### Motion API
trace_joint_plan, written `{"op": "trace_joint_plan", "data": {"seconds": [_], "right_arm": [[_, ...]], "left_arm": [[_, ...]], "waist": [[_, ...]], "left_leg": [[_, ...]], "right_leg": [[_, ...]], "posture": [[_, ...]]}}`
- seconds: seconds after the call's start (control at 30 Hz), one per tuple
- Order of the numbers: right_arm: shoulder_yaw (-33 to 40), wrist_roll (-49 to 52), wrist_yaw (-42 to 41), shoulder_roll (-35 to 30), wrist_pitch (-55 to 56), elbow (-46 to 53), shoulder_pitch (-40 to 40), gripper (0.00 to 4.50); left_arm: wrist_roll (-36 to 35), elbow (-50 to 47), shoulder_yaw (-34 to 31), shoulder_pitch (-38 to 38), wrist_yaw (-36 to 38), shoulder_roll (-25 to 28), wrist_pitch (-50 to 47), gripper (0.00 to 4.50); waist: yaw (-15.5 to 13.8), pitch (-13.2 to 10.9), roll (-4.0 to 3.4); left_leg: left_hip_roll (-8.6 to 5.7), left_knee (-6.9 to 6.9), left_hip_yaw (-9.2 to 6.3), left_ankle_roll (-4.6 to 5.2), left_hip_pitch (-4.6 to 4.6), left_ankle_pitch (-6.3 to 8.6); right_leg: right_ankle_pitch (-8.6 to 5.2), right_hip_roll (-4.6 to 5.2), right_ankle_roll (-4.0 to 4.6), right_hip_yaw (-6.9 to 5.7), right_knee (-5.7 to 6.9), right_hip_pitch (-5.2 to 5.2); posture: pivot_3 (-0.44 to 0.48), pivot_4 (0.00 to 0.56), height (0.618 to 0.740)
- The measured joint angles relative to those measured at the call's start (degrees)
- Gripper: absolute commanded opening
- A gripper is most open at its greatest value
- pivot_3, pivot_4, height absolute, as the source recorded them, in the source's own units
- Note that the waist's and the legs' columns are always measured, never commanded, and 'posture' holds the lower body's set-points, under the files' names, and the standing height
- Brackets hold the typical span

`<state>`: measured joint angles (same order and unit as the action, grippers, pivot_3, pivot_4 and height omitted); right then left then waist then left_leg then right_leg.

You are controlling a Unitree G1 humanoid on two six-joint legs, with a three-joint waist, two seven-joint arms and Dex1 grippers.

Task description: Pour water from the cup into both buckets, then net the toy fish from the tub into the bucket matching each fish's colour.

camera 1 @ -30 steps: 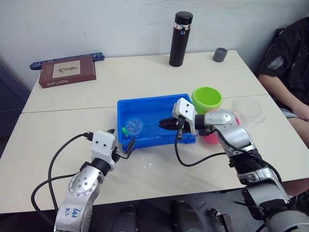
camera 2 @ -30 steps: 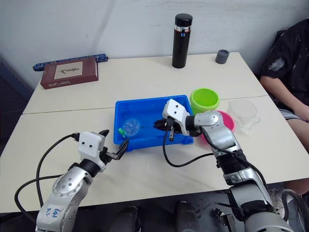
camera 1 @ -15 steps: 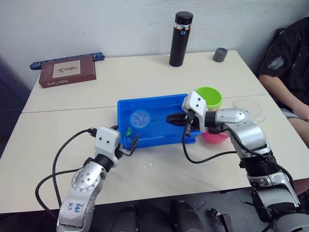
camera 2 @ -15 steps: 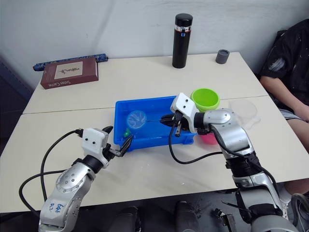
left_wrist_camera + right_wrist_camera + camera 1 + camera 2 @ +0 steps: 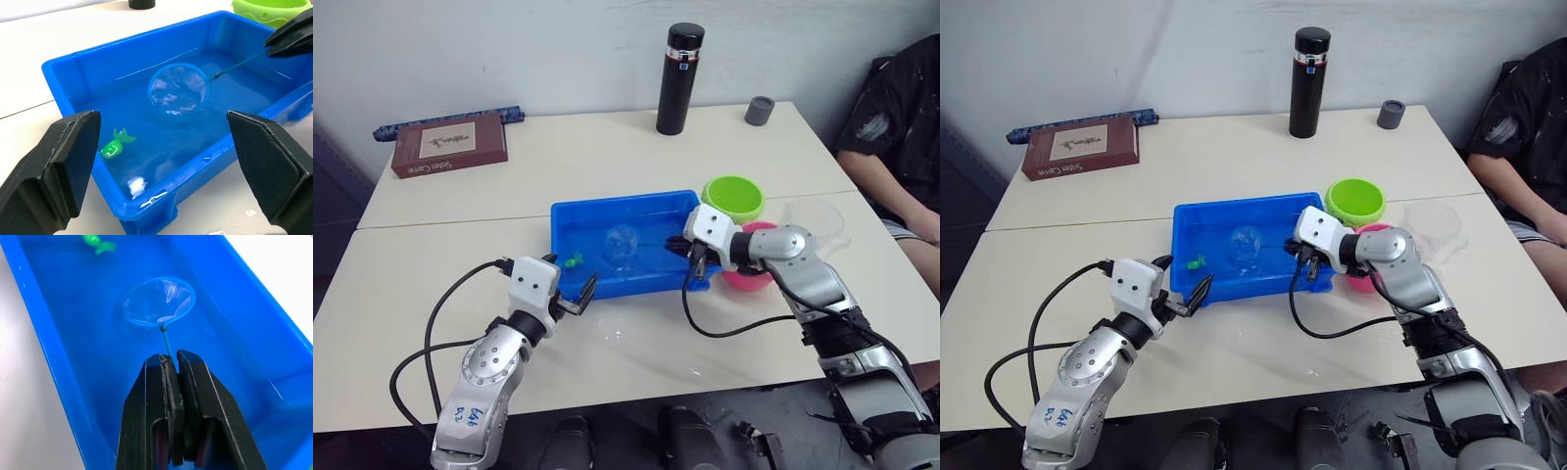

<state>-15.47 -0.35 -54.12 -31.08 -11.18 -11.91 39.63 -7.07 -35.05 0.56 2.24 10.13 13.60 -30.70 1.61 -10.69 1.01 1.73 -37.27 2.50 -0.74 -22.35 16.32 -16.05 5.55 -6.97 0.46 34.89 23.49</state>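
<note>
- Cream laminate tabletop [image 5: 607,147], two sections butted together, carries all items.
- Bright blue tub [image 5: 570,217] sits mid-table towards the front edge and holds shallow water.
- Right gripper [image 5: 690,252] is at the tub's right end, over the rim; its fingers [image 5: 161,387] are pressed together on the thin handle of a small net.
- Left gripper [image 5: 570,294] is at the tub's front left corner, just outside the wall; its fingers [image 5: 54,161] stand wide apart with nothing between them.
- Brown box [image 5: 448,143] lies near the back left corner of the tabletop, a dark blue strip [image 5: 450,121] behind it.
- Clear cup [image 5: 815,221] stands near the right edge, just beyond the pink bucket.
- Black flask [image 5: 679,79] stands upright at the back edge, centre right.
- Lime green bucket [image 5: 732,196] stands upright, touching or just beside the tub's back right corner.
- Pink bucket [image 5: 751,277] sits just in front of the green one, partly hidden by the right arm.
- Net [image 5: 177,89], round hoop with clear mesh, lies inside the tub near its centre; whether it holds anything cannot be told.
- Grey cap [image 5: 760,110] rests near the back right corner.
- Green toy fish [image 5: 115,145] lies in the water at the tub's left end, apart from the net.
</note>
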Motion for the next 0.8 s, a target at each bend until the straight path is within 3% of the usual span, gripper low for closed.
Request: {"op": "trace_joint_plan", "data": {"seconds": [0.8], "right_arm": [[-2.4, -3.2, -0.3, 7.6, 3.8, -7.9, 2.9, 0.0]], "left_arm": [[0.7, -0.2, 0.5, 1.2, -1.3, -1.6, 0.2, 4.45]], "waist": [[0.0, 0.0, 0.0]], "left_leg": [[0.02, 0.02, -0.02, 0.0, 0.0, 0.0]], "right_leg": [[0.0, 0.02, 0.0, -0.01, 0.02, 0.01]], "posture": [[0.0, 0.15, 0.74]]}}
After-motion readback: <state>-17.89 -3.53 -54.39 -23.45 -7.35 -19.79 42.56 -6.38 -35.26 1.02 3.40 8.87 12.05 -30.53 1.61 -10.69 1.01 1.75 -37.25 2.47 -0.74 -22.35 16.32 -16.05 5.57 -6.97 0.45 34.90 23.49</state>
